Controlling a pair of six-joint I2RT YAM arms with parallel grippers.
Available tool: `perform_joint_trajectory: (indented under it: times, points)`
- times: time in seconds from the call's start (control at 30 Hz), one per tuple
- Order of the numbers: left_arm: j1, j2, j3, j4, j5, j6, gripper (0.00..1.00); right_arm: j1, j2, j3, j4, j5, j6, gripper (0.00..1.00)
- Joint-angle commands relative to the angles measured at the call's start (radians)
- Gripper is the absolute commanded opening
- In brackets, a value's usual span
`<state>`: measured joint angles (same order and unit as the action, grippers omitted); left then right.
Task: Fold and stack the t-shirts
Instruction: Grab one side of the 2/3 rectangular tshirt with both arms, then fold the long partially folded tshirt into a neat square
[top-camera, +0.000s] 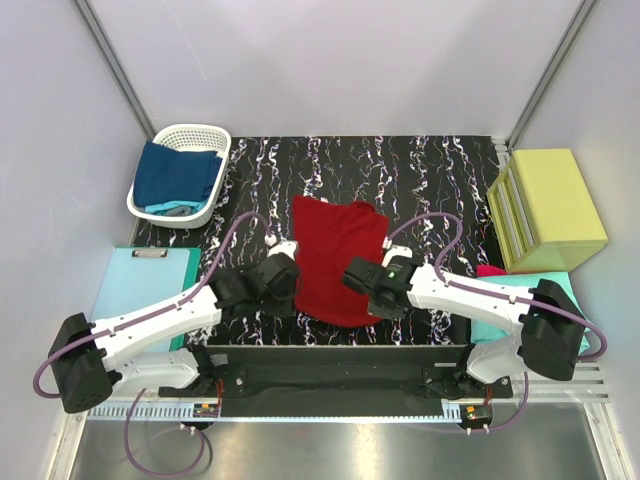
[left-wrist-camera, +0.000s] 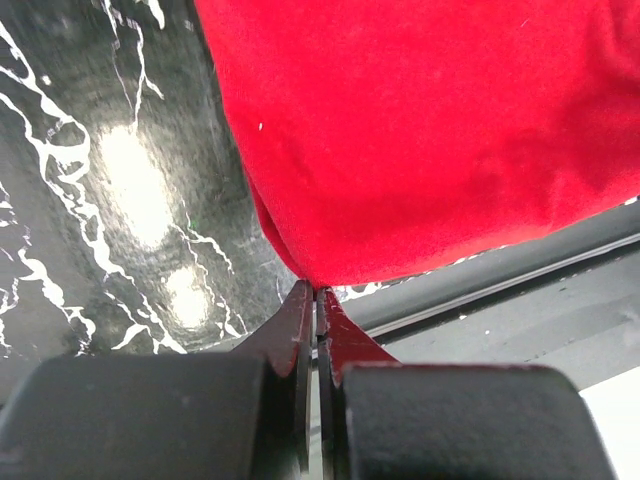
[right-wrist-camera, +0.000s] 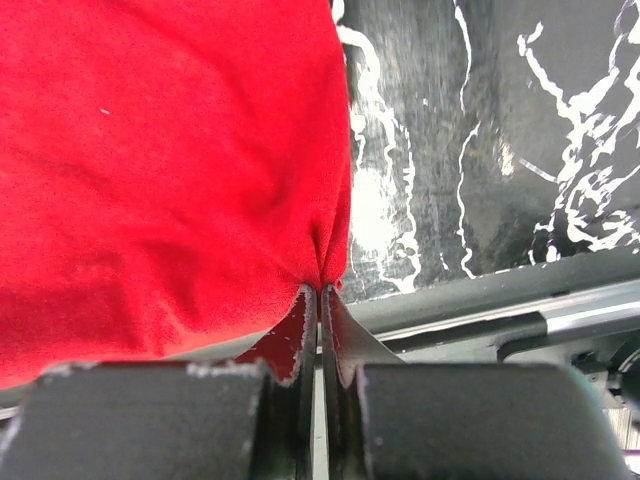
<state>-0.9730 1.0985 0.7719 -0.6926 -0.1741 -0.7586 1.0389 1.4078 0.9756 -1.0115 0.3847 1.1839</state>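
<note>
Red t-shirt (top-camera: 338, 255), near edge pinched by left hand (left-wrist-camera: 316, 291) and right hand (right-wrist-camera: 321, 289).

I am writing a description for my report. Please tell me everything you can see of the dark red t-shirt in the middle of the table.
The dark red t-shirt is soft, plain cloth without print. It lies mostly flat on the black marbled mat between both arms, as a narrow, slightly wrinkled rectangle, apparently folded lengthwise. The left tool is shut on its left edge and the right tool on its right edge, puckering the cloth there.
</note>
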Motion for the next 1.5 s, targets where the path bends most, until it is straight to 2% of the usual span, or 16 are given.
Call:
perform_joint_trajectory:
  times: [0.0, 0.4, 0.7, 0.93, 1.47]
  points:
    - [-0.001, 0.02, 0.084, -0.01, -0.062, 0.031, 0.0, 0.009, 0.006, 0.081, -0.05, 0.101, -0.024, 0.0]
    - [0.052, 0.061, 0.228, -0.051, -0.142, 0.087, 0.0, -0.034, 0.02, 0.208, -0.088, 0.212, -0.089, 0.0]
    - [0.201, 0.149, 0.355, -0.044, -0.157, 0.176, 0.0, -0.184, 0.083, 0.296, 0.005, 0.249, -0.237, 0.0]
    - [0.252, 0.271, 0.478, -0.005, -0.142, 0.228, 0.0, -0.278, 0.195, 0.419, 0.082, 0.276, -0.355, 0.0]
    - [0.408, 0.506, 0.71, 0.022, -0.097, 0.298, 0.0, -0.378, 0.445, 0.75, 0.134, 0.335, -0.517, 0.0]
